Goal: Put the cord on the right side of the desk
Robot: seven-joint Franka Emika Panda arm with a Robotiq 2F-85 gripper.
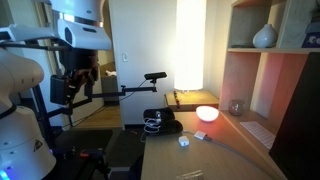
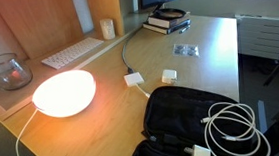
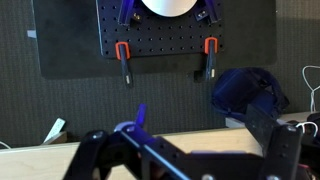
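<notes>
Hanging clear of the desk, black Robotiq two-finger gripper: fingers spread wide, nothing between them, touching nothing; at ten o'clock from the case in an exterior view, well apart.

Item: thin white flexible cord, gathered in loose loops on a black soft fabric case, at four o'clock from the gripper in that exterior view.

Support: wide light brown wooden desk.

Handling, judged: light, limp, smooth-skinned; loops likely to trail and snag on the case. Best hold where several strands run together, jaws closing across them.

Nearby: round glowing white lamp, three o'clock, well apart.
</notes>
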